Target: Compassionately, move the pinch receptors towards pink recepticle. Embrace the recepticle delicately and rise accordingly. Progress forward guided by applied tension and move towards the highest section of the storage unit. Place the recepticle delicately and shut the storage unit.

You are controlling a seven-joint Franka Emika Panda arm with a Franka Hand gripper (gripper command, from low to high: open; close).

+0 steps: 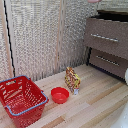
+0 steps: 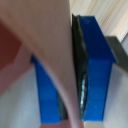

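In the wrist view the jaws are clenched on the rim of the pink recepticle (image 2: 50, 55), blue fingertips (image 2: 97, 75) pinching its thin wall, so a jolt above the open highest section (image 1: 107, 35) at upper right could slip it loose.

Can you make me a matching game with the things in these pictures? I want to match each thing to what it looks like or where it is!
Things:
1. basket
2. bowl
3. snack bag
4. pink mug

Clues:
A. pinched between the blue fingers
B. standing upright beside the bowl
C. red, with mesh sides
D. red, round and shallow

Pairs: 1-C, 2-D, 3-B, 4-A
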